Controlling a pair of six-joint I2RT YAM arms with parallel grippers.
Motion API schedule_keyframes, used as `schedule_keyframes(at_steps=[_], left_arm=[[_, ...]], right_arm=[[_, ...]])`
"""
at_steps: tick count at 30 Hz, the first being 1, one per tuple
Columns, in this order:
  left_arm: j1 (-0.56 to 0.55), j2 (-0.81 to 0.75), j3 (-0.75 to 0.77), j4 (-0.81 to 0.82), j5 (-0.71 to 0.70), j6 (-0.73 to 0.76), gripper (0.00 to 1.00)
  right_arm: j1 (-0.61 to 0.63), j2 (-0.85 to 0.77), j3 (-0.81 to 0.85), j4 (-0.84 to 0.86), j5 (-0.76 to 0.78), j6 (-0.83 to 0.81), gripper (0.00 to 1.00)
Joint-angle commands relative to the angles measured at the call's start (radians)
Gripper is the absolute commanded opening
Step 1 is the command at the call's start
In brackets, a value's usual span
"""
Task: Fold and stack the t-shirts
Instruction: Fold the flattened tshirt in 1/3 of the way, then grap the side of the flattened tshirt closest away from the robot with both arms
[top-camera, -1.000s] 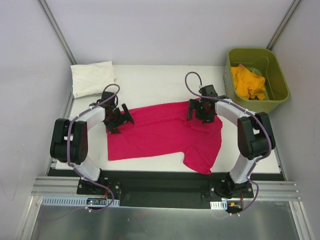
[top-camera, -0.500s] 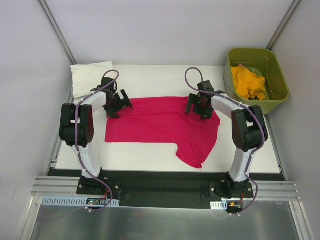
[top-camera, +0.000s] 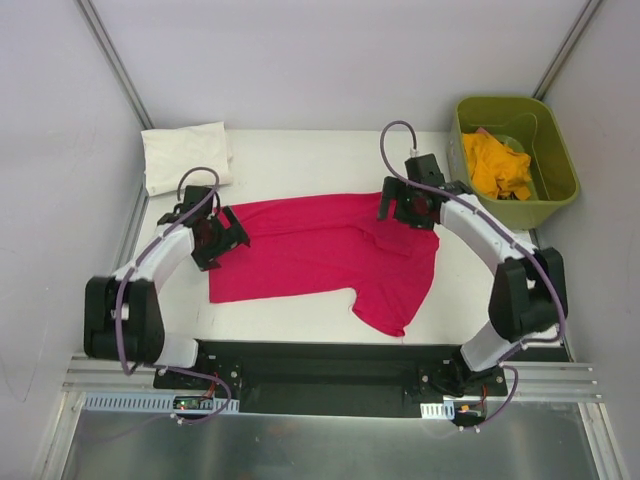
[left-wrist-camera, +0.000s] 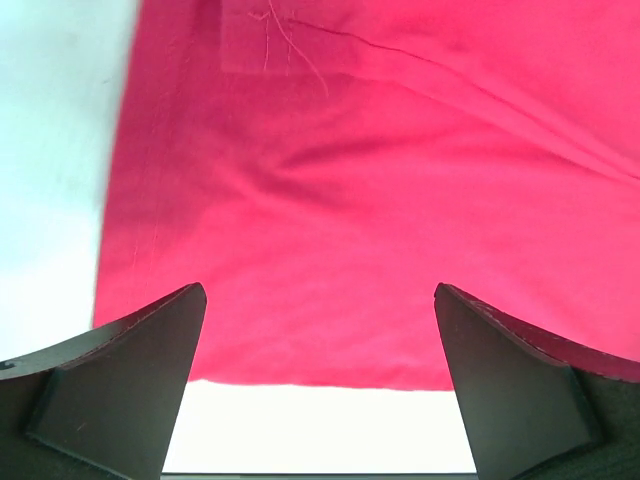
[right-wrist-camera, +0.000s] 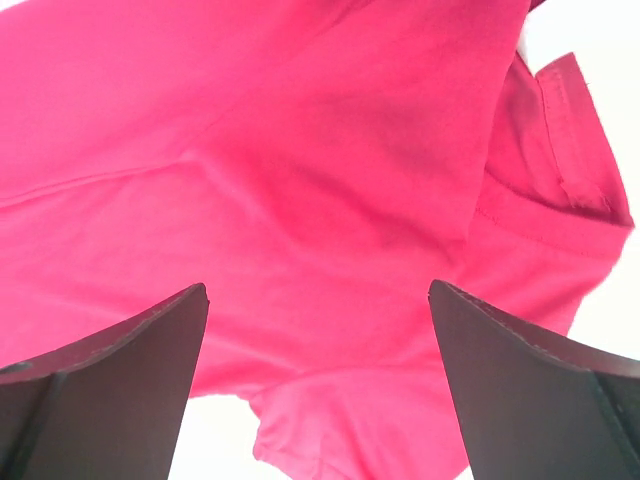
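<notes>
T-shirts, L to R: white t-shirt (top-camera: 185, 155) lies folded at far left corner of table (top-camera: 300, 155). Left gripper (top-camera: 222, 238), jaws wide apart and holding nothing, hovers over left edge of pink t-shirt (top-camera: 320, 255), which lies mid-table w/ far side already folded over and one sleeve pointing toward near edge. Right gripper (top-camera: 400, 205) is also wide open and empty, above the collar end. Yellow t-shirt (top-camera: 497, 165) sits crumpled in bin (top-camera: 455, 130) at far right. Likely step: grasp for next fold. To do it well, each gripper should pinch cloth right at a corner, lift evenly, and keep fabric taut btwn them so no creases form.
</notes>
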Motion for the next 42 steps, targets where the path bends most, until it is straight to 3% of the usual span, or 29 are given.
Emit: schedule_keyframes(at_steps=[1,9,13,17,26,29,33,37,39,42], left_arm=[[0.01,-0.206,-0.08,-0.06,-0.09,-0.058,0.99],[0.012,-0.392,-0.301,-0.13,-0.193,-0.15,0.97],[0.016,-0.381,-0.352,-0.127,-0.222,-0.213,0.81],[0.022,-0.358,-0.377,-0.122,-0.28,-0.239,0.52],[0.035,-0.321,-0.407,-0.036,-0.276,-0.267,0.29],[0.036,-0.31,-0.413,-0.001,-0.248,-0.256,0.01],[0.036,-0.312,-0.42,0.021,-0.211,-0.228,0.0],[0.036,-0.341,-0.416,0.019,-0.195,-0.222,0.0],[0.036,-0.365,-0.42,0.019,-0.193,-0.227,0.0],[0.036,-0.387,-0.416,0.019,-0.181,-0.218,0.0]], right_arm=[[0.025,-0.216,-0.108,-0.024,0.076,-0.002,0.97],[0.026,-0.528,-0.405,0.016,0.152,0.026,0.97],[0.026,-0.612,-0.471,-0.002,0.196,0.037,0.97],[0.025,-0.636,-0.501,-0.009,0.209,0.046,0.97],[0.025,-0.608,-0.493,-0.067,0.141,0.043,0.97],[0.043,-0.628,-0.502,-0.15,0.127,0.034,0.97],[0.175,-0.634,-0.484,-0.271,0.162,0.036,0.97],[0.414,-0.562,-0.475,-0.378,0.198,0.124,0.98],[0.472,-0.519,-0.493,-0.369,0.167,0.158,0.99],[0.508,-0.467,-0.551,-0.274,0.075,0.182,0.89]])
